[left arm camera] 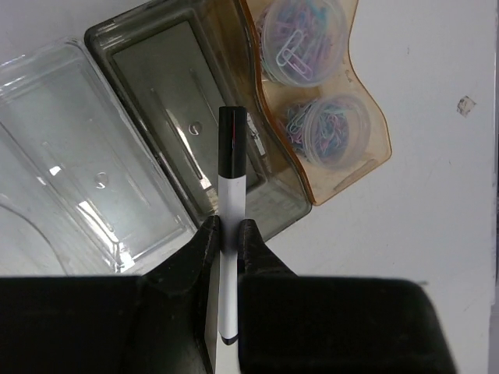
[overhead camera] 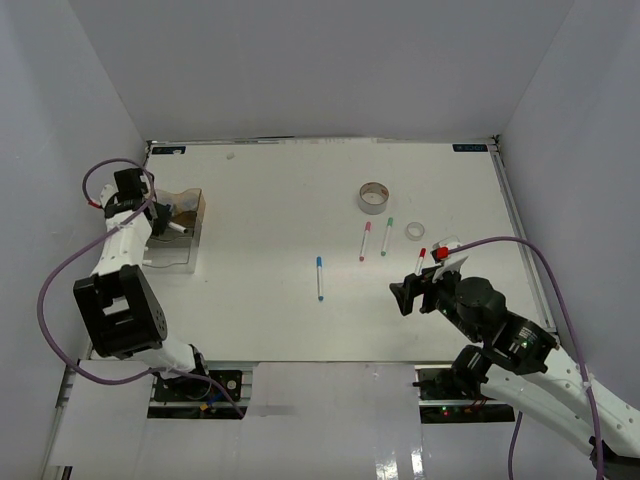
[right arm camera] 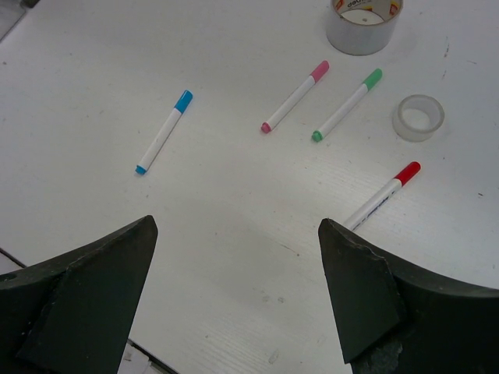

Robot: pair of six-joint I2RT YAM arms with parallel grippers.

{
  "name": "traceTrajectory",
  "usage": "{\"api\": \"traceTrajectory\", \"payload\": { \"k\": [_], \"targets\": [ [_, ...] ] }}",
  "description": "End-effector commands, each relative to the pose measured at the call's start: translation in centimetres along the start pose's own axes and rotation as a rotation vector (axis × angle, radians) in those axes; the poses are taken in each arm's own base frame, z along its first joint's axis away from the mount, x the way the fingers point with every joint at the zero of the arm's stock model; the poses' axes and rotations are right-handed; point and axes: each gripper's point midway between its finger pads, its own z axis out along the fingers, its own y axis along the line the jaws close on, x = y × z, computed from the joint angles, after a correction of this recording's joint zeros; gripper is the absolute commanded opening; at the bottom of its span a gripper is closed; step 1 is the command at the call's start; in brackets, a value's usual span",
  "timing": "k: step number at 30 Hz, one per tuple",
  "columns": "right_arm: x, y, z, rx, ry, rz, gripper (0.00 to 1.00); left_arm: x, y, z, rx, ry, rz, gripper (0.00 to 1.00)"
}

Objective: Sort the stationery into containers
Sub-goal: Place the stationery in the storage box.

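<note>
Black-capped marker [left arm camera: 231, 202]: clamped in the left hand [left arm camera: 228, 235], above the amber box [left arm camera: 366, 136] at the table's [overhead camera: 280, 200] left edge.
Two clear jars [left arm camera: 300, 39]: inside the box.
Blue marker [right arm camera: 164, 132]: mid-table.
Pink marker [right arm camera: 295, 97], green marker [right arm camera: 347, 104], red marker [right arm camera: 382, 195], large tape roll [right arm camera: 362, 23], small tape roll [right arm camera: 418, 117]: toward the right edge.
Right hand [right arm camera: 238, 227]: spread wide, empty.

this looks like a robot lab, set up as a small test booth. a flat white table [overhead camera: 250, 320] sits inside plain pale walls [overhead camera: 320, 70] on three sides, like a box. a left robot arm [overhead camera: 120, 310] and a right robot arm [overhead camera: 480, 305] are fixed at its near edge. purple cables [overhead camera: 42, 300] loop off them.
</note>
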Motion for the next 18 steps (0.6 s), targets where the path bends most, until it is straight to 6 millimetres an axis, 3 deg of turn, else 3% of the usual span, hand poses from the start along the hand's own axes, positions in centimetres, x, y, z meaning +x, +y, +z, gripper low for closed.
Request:
{"api": "traceTrajectory", "payload": {
  "k": [1,12,18],
  "targets": [
    [-0.5,0.2,0.1,-0.011,-0.022,0.007,0.9,-0.5,-2.3,0.2,0.042,0.036,-0.121,0.0],
    [-0.2,0.3,0.3,-0.01,-0.011,0.008,0.9,-2.1,-0.9,2.7,-0.083,-0.061,-0.26,0.0],
    [-0.2,0.2,0.3,-0.006,-0.014,0.01,0.9,-1.6,0.1,4.1,-0.131,-0.059,-0.291,0.05]
  ]
}}
